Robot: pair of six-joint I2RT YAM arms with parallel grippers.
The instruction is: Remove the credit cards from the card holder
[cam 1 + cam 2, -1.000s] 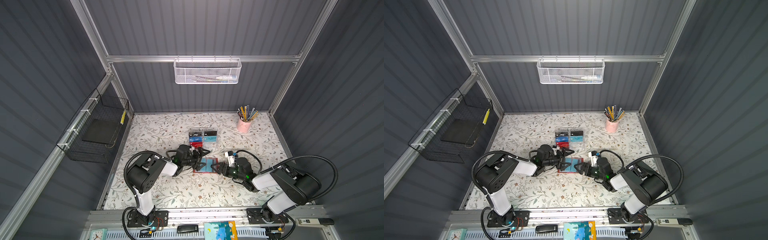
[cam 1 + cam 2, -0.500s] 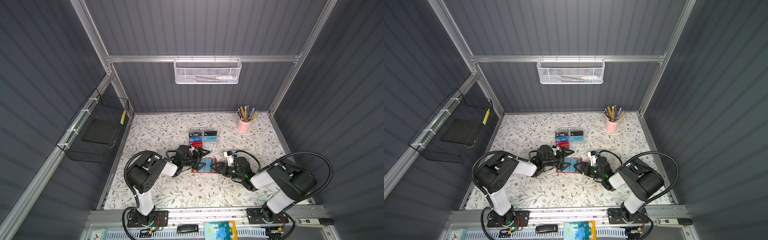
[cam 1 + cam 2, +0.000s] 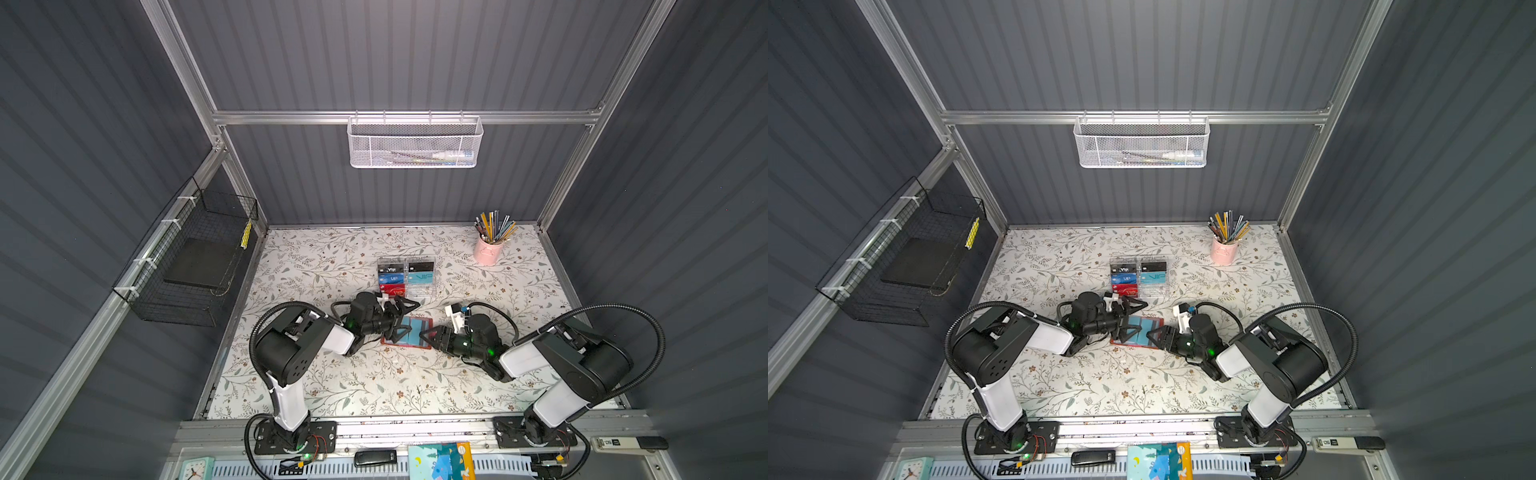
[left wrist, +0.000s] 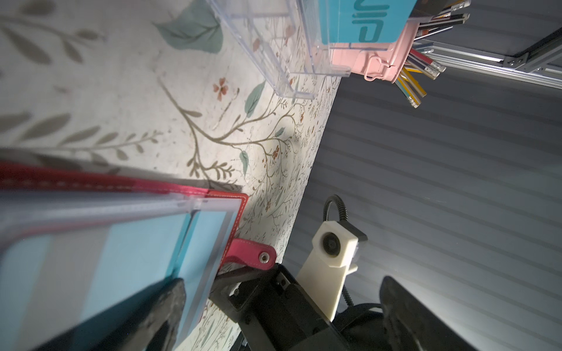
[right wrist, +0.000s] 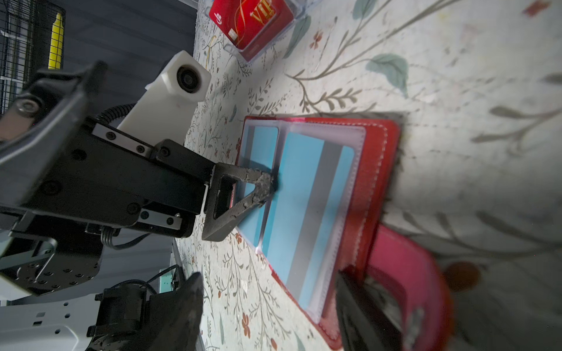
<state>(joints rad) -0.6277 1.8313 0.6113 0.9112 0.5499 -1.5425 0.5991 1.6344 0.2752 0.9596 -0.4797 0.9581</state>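
The card holder (image 3: 409,343) is a red wallet lying open on the floral table, seen in both top views (image 3: 1156,322). Teal credit cards (image 5: 304,194) sit in its clear sleeves (image 4: 137,243). My left gripper (image 3: 405,320) is open, and its fingertip (image 5: 258,185) presses down on a teal card near the wallet's middle. My right gripper (image 3: 430,336) is at the wallet's right edge with its jaws apart. Its finger (image 5: 365,313) is by the pink-red strap tab (image 5: 410,267); the other one hangs over the wallet's edge.
A clear acrylic rack (image 3: 406,276) with black, blue, red and teal VIP cards stands just behind the wallet. A pink pencil cup (image 3: 488,249) is at the back right. A black wire basket (image 3: 195,257) hangs on the left wall.
My right gripper has come in closer to the wallet's right edge and its jaws have narrowed. The left gripper stays open on the card.
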